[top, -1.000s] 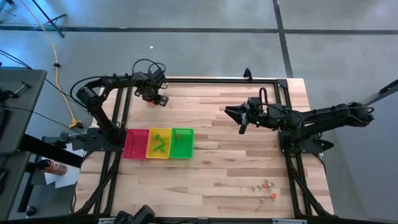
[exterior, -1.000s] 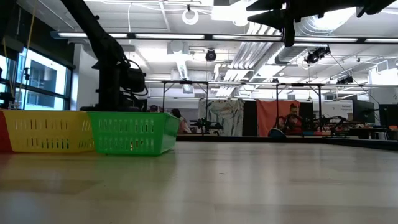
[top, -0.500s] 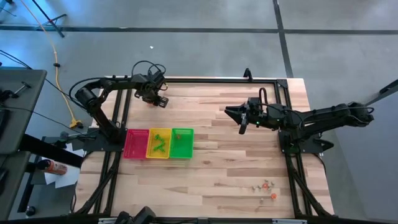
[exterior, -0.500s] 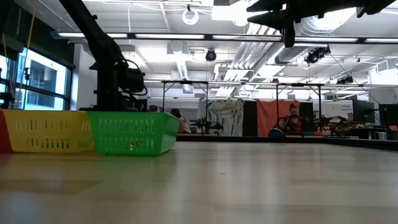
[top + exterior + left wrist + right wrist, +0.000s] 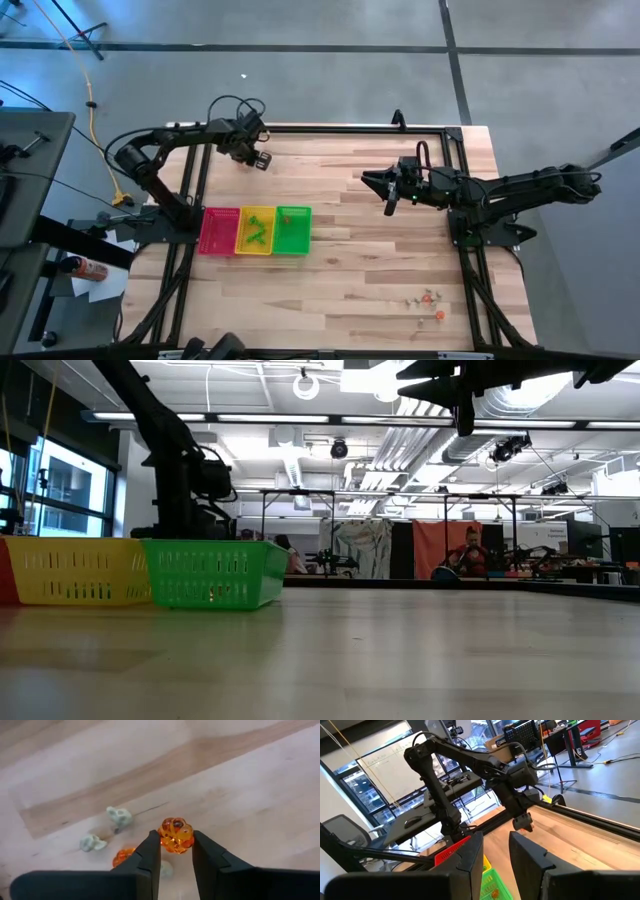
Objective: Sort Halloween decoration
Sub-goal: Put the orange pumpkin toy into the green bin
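Observation:
My left gripper [image 5: 257, 157] is over the table's far left part, shut on a tiny orange pumpkin trinket [image 5: 176, 835]. Under it on the wood lie three pale grey trinkets [image 5: 119, 816], [image 5: 91, 842] and another orange one [image 5: 123, 856]. More tiny trinkets [image 5: 425, 298] lie at the near right. My right gripper [image 5: 374, 181] hovers open and empty over the table's middle right; it also shows in its wrist view [image 5: 496, 851]. My left gripper pinches the orange pumpkin's two sides [image 5: 163, 839] between its two fingertips [image 5: 152, 845]. The fingers come from above, pointing down. The pumpkin sits at the fingers' free ends, apparently clear of the wood.
Red [image 5: 218, 230], yellow [image 5: 256, 230] and green [image 5: 292, 230] trays stand in a row at the left; small green pieces lie in the yellow one. The trays fill the low view's left. Bare wood lies between the trays and the near-right trinkets.
My left gripper has risen a little over the far left part of the table, and its arm's elbow has swung toward the left edge.

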